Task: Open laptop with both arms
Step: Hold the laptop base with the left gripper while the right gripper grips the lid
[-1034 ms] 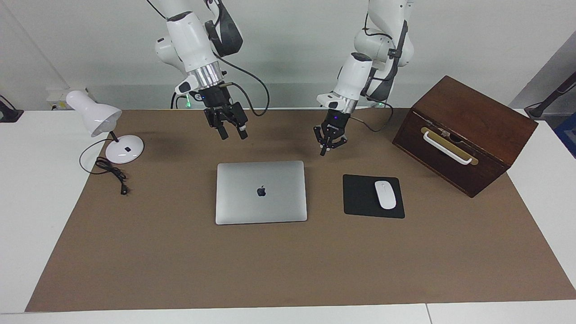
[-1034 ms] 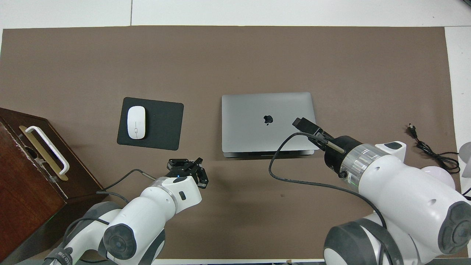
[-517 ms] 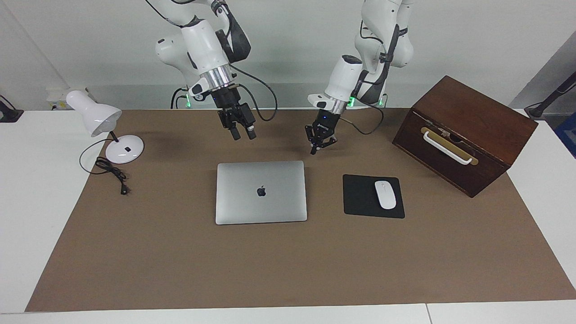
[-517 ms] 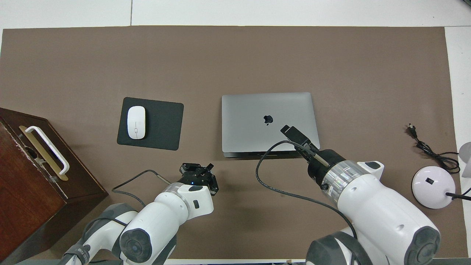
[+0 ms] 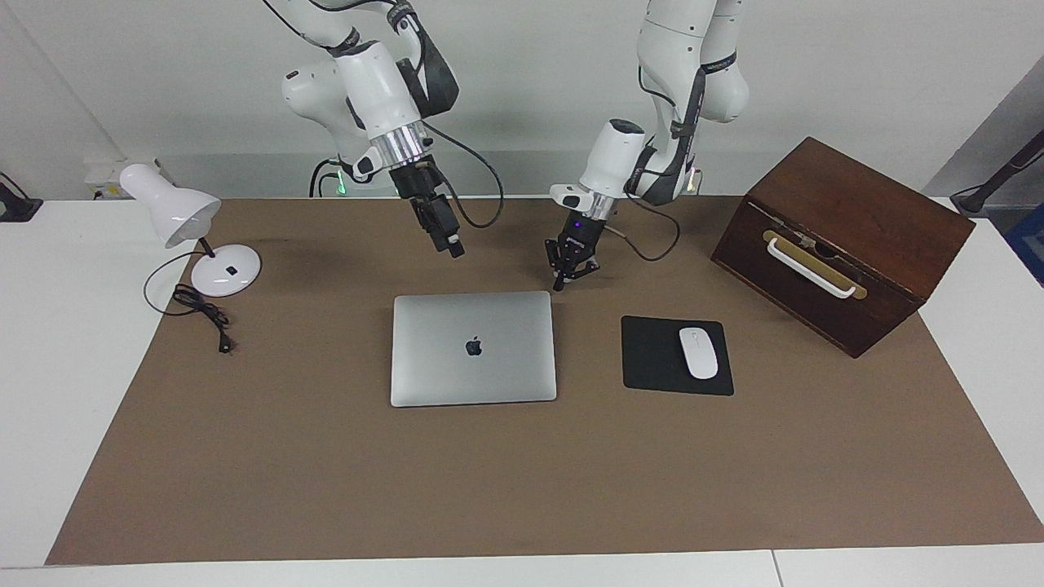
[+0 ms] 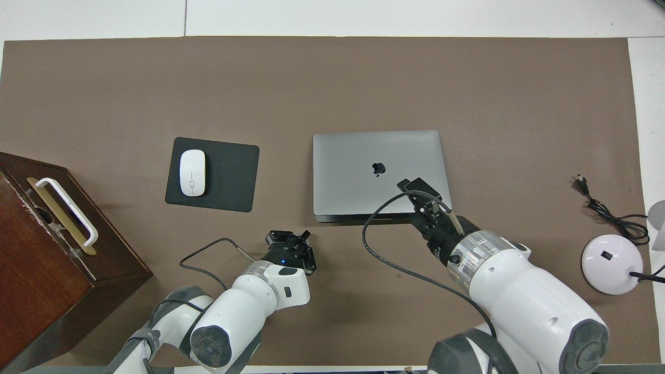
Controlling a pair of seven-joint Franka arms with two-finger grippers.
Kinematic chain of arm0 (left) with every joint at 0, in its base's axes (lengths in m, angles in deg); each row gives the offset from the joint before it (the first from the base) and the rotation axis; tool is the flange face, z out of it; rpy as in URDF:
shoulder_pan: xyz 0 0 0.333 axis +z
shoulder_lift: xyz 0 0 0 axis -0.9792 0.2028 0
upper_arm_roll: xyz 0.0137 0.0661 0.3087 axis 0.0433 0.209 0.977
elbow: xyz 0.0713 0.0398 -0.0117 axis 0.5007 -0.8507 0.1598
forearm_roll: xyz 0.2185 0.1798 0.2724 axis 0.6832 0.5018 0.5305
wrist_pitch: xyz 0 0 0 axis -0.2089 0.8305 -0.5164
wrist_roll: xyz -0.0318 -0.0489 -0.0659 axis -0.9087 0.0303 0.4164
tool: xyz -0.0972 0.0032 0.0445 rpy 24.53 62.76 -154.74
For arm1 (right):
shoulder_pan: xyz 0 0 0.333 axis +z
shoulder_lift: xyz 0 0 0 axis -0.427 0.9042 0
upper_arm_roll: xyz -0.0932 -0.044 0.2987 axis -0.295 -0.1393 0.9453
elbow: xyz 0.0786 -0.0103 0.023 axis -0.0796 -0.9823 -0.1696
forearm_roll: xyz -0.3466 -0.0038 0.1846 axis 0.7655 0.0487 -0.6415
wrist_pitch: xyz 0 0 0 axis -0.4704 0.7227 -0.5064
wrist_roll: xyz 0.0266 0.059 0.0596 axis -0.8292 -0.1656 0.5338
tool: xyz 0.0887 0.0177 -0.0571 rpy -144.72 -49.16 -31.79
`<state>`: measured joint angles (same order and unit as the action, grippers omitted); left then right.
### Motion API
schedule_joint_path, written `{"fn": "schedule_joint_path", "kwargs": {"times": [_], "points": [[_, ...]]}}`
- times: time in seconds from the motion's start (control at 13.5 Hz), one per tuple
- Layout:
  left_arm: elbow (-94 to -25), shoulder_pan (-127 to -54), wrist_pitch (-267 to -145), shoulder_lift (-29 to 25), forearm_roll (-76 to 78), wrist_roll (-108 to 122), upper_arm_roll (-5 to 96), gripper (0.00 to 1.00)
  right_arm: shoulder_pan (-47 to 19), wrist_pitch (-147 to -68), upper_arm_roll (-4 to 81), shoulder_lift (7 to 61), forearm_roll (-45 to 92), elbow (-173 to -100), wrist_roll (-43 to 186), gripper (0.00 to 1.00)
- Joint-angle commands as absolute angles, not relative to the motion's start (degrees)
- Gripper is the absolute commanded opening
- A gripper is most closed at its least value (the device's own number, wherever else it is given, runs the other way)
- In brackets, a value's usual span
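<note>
The silver-grey laptop [image 5: 473, 346] [image 6: 379, 161] lies closed and flat in the middle of the brown mat, logo up. My left gripper [image 5: 559, 283] [image 6: 294, 240] is shut on nothing. It hangs low over the mat, just off the laptop's corner that is nearer the robots and toward the left arm's end. My right gripper [image 5: 454, 247] [image 6: 417, 185] is open and holds nothing. It is raised and tilted over the laptop's edge nearer the robots, clear of the lid.
A black mousepad [image 5: 652, 359] [image 6: 228, 174] with a white mouse [image 5: 698, 352] [image 6: 192, 172] lies beside the laptop toward the left arm's end. A brown wooden box [image 5: 840, 236] [image 6: 31, 270] with a white handle stands past it. A white desk lamp [image 5: 175, 216] [image 6: 610, 262] and its cord are at the right arm's end.
Both grippers have dropped and closed in on the laptop's robot-side edge. The left gripper slid toward the laptop's corner. The right wrist has turned, so its gripper now shows edge-on.
</note>
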<state>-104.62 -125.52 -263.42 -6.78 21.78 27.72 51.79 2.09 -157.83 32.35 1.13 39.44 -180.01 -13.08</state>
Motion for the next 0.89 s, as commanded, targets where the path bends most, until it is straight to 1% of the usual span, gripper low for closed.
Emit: {"fn": "schedule_joint_path", "kwargs": {"times": [0.0,0.15,0.3,0.44,0.59,0.74,0.81], "points": [[-104.39,-127.43,-268.2,-4.24,20.86,24.14,52.62,0.0,2.23,-159.1,32.47,2.07,38.27,-181.05,-13.94,1.0],[-103.51,-127.08,-268.2,-3.98,20.43,23.87,52.62,0.0,2.49,-159.89,32.47,3.39,38.27,-181.14,-13.85,0.98],[-102.19,-126.82,-268.2,-3.36,20.42,23.17,52.62,0.0,4.07,-162.69,32.47,5.41,38.27,-181.14,-14.29,0.93],[-101.31,-126.73,-268.2,-3.19,20.34,22.99,52.62,0.0,5.39,-165.5,32.47,7.78,38.27,-181.14,-15.08,0.91],[-100.44,-126.12,-268.12,-3.01,20.34,22.72,52.62,0.0,5.57,-166.39,32.47,9.02,38.27,-181.14,-15.34,0.89],[-99.2,-125.59,-268.12,-2.48,20.34,22.55,52.62,0.0,5.57,-167.09,32.47,9.63,38.27,-181.14,-15.34,0.8],[-98.5,-125.59,-268.12,-1.61,20.34,22.55,52.62,0.0,5.57,-167.27,32.47,9.9,38.27,-181.14,-15.34,0.8]]}}
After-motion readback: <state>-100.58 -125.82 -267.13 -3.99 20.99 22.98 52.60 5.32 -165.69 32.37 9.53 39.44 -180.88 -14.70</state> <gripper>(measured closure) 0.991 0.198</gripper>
